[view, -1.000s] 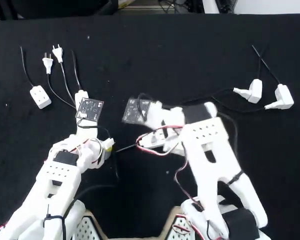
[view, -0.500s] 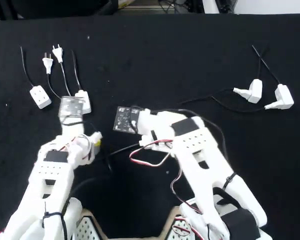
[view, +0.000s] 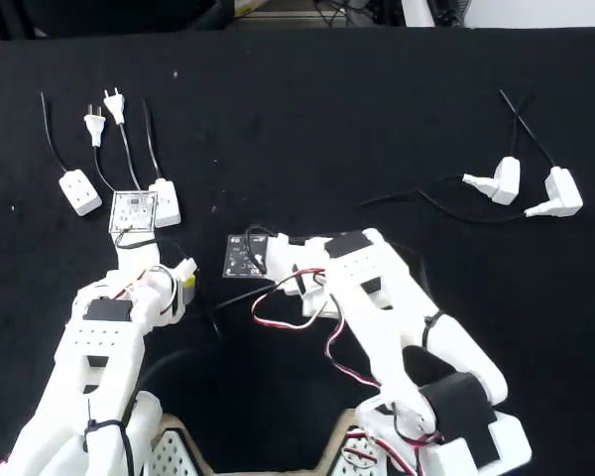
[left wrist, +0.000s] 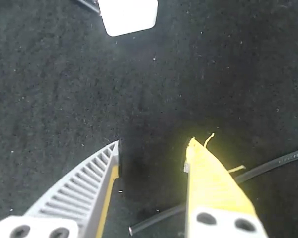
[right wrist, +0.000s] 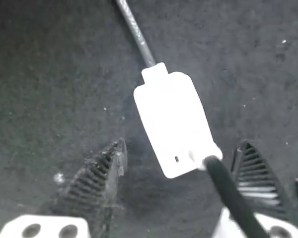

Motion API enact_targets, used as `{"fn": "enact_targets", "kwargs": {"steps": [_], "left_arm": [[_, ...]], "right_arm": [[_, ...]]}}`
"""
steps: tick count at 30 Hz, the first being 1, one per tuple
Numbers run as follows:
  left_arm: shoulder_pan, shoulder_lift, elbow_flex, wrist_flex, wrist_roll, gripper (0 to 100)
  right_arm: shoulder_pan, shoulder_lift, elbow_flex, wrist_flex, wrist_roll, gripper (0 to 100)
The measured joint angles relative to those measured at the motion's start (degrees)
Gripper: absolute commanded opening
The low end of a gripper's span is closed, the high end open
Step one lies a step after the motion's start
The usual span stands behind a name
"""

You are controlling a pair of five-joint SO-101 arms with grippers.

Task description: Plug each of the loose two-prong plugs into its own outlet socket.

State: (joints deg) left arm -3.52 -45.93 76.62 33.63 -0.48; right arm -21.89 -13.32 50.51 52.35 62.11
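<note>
Right wrist view: socket (right wrist: 174,126) between fingers (right wrist: 97,183)

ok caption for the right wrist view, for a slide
Right gripper, fingers open either side of a white outlet socket on the black table

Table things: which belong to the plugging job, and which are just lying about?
Job: near plug, far plug, outer socket, inner socket, third socket, likely inner angled piece, outer angled piece.
Lying about: black cloth, cables behind the table.

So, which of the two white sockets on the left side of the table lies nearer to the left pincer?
The inner socket, right beside the left pincer; the other socket lies farther out to the left.
</note>
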Motion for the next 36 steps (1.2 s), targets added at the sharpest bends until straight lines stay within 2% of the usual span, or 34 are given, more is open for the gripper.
{"fn": "enact_targets", "kwargs": {"steps": [3,5,7,10,11,13,16,22,27,30,32,36], "left_arm": [[0.0,0.0,0.0,0.0,0.0,22],[0.0,0.0,0.0,0.0,0.0,22],[0.0,0.0,0.0,0.0,0.0,22],[0.0,0.0,0.0,0.0,0.0,22],[0.0,0.0,0.0,0.0,0.0,22],[0.0,0.0,0.0,0.0,0.0,22],[0.0,0.0,0.0,0.0,0.0,22],[0.0,0.0,0.0,0.0,0.0,22],[0.0,0.0,0.0,0.0,0.0,22],[0.0,0.0,0.0,0.0,0.0,22],[0.0,0.0,0.0,0.0,0.0,22],[0.0,0.0,0.0,0.0,0.0,22]], "right_arm": [[-1.8,0.6,-0.2,0.0,0.4,32.6],[-2.4,1.3,-0.4,0.0,1.4,28.1],[-2.9,2.1,-0.4,0.0,3.0,20.0],[-2.9,2.9,-0.4,-0.1,3.9,2.8],[-3.0,2.9,-0.4,0.0,4.0,0.5],[-2.9,2.9,-0.4,-0.1,4.0,3.8],[-1.1,2.9,-1.2,0.1,3.0,1.0],[10.6,2.9,-7.8,1.5,-8.6,1.1],[21.1,2.9,-11.3,1.8,-24.9,1.1],[25.1,2.9,-12.4,1.8,-33.1,1.1],[26.6,2.9,-12.7,1.8,-35.9,1.1],[30.1,2.9,-12.9,1.8,-36.7,1.1]]}}
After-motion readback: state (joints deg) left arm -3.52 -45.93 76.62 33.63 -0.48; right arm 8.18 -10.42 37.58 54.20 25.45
